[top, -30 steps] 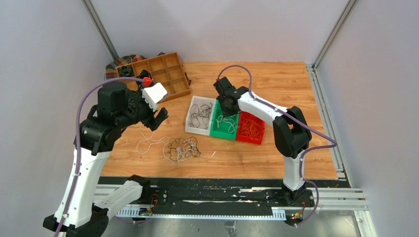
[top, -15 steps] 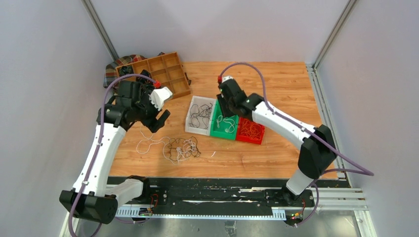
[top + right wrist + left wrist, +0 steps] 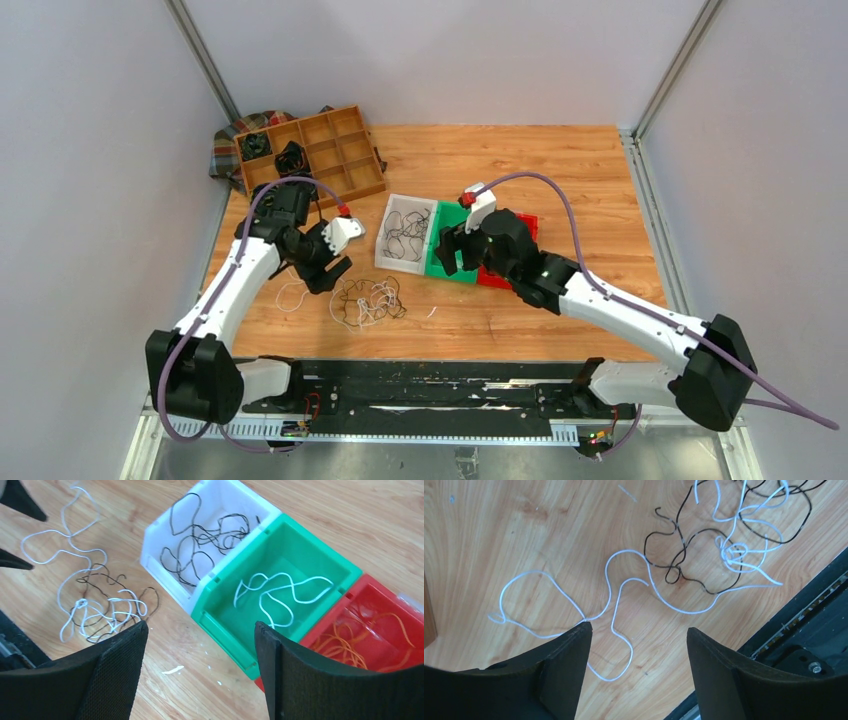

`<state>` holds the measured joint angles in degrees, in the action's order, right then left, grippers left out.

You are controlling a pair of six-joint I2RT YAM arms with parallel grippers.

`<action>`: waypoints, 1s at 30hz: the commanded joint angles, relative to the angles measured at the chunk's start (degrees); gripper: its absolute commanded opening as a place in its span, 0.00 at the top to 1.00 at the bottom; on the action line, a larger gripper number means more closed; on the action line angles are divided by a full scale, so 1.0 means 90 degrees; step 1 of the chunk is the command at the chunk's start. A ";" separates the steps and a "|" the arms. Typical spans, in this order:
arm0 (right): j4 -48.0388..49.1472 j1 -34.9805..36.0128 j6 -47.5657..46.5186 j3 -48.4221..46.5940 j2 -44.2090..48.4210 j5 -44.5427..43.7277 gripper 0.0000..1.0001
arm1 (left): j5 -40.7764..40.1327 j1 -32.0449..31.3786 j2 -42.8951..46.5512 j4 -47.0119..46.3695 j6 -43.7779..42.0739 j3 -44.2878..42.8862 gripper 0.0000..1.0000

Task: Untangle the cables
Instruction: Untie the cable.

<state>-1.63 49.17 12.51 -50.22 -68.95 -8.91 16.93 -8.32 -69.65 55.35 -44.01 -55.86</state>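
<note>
A tangle of black and white cables (image 3: pixel 368 300) (image 3: pixel 729 545) (image 3: pixel 102 607) lies on the wooden table near its front edge. One loose white cable (image 3: pixel 610 592) trails left from it in loops. My left gripper (image 3: pixel 335 272) (image 3: pixel 639 632) hangs open just above that white cable, with nothing between its fingers. My right gripper (image 3: pixel 458 255) (image 3: pixel 200 626) is open and empty over the table at the green bin's near edge. The white bin (image 3: pixel 156 547) holds black cables, the green bin (image 3: pixel 222 622) one white cable (image 3: pixel 280 592), and the red bin (image 3: pixel 385 595) orange cables.
A wooden compartment tray (image 3: pixel 330 150) with black coiled rolls (image 3: pixel 290 157) stands at the back left, on a plaid cloth (image 3: pixel 224 150). The black rail (image 3: pixel 804 640) runs along the table's front edge, close to the tangle. A small white scrap (image 3: pixel 172 670) lies near the green bin.
My right arm drew back from over the green bin toward the front and its jaws opened. My left arm moved down, closer to the loose white cable.
</note>
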 commanded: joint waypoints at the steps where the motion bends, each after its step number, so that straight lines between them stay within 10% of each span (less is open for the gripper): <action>1: 0.0774 -0.0028 -0.0039 0.0218 -0.0097 0.0615 0.22 | 0.0783 0.0045 -0.0136 -0.0458 -0.0030 0.0048 0.25; 14: 0.1224 0.0091 0.0297 0.0907 0.0271 0.0901 0.44 | 0.0940 -0.0716 -0.1208 -0.1835 0.0937 0.0433 0.35; 30: 0.0909 0.0192 0.0171 0.0477 0.0157 0.0606 0.32 | 0.0872 -0.0841 -0.1364 -0.2432 0.1314 0.0757 0.87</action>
<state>6.63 50.09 14.17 -43.51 -67.33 -1.61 23.33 -15.27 -83.20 34.28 -33.06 -49.58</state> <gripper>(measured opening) 0.641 0.163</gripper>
